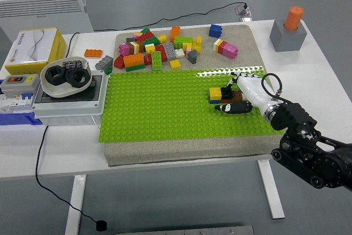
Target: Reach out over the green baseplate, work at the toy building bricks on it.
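Note:
The green baseplate point(159, 108) lies on a grey mat in the middle of the table. A small cluster of joined bricks point(216, 93), yellow, black, brown and blue, sits on its right part. My right hand point(231, 93), white with black fingertips, reaches in from the lower right and closes around the cluster. The thumb point(231, 107) lies along the cluster's near side and the other fingers point(242, 75) curl over its far side. The hand hides the cluster's right end. The left arm is out of view.
A pile of loose bricks point(159, 48) lies on the mat behind the baseplate. A grey box point(66, 100) carrying a white bowl of black nuts point(66, 75) stands left of the baseplate. An orange cylinder in a grey block point(289, 28) stands far right.

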Motion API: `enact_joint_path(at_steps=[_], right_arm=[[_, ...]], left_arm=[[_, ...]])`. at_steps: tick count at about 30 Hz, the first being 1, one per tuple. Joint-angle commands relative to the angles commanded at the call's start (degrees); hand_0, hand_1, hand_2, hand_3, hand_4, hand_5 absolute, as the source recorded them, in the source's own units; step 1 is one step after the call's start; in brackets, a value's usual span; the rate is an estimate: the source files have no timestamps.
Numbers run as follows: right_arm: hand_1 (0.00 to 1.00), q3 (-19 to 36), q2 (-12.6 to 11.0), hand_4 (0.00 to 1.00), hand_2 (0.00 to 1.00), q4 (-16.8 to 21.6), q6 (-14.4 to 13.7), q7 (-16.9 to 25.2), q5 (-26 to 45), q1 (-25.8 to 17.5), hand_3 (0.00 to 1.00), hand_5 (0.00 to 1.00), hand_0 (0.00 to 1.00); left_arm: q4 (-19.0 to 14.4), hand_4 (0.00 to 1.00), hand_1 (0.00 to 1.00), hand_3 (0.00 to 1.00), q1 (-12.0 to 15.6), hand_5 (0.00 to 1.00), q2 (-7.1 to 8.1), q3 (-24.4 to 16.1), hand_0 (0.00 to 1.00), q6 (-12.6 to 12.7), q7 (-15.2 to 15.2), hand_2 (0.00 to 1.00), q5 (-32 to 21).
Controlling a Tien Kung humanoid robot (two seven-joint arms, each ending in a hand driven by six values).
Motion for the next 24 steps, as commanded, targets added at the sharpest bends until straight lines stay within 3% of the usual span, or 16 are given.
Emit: enact_joint_path(at_steps=[18,24], right_arm=[[0.901,4.5,-2.3,0.97,0.916,6.4,-1.8,1.9,1.5,-0.9,0.608,0.594,0.931],[0.882,11.0,-3.7,0.962,0.901,11.2,-4.9,6.1,7.8,-6.5,0.631,0.579,0.926]], left_arm=[[0.0,0.991,0.716,0.816,0.3,0.998,-0.23,-0.3,0.768,0.1,0.2,0.712,0.2],[0.0,0.99,0.715,0.818,0.4,0.998,-0.35,-0.1,0.769,0.1,0.1,0.718,0.1]])
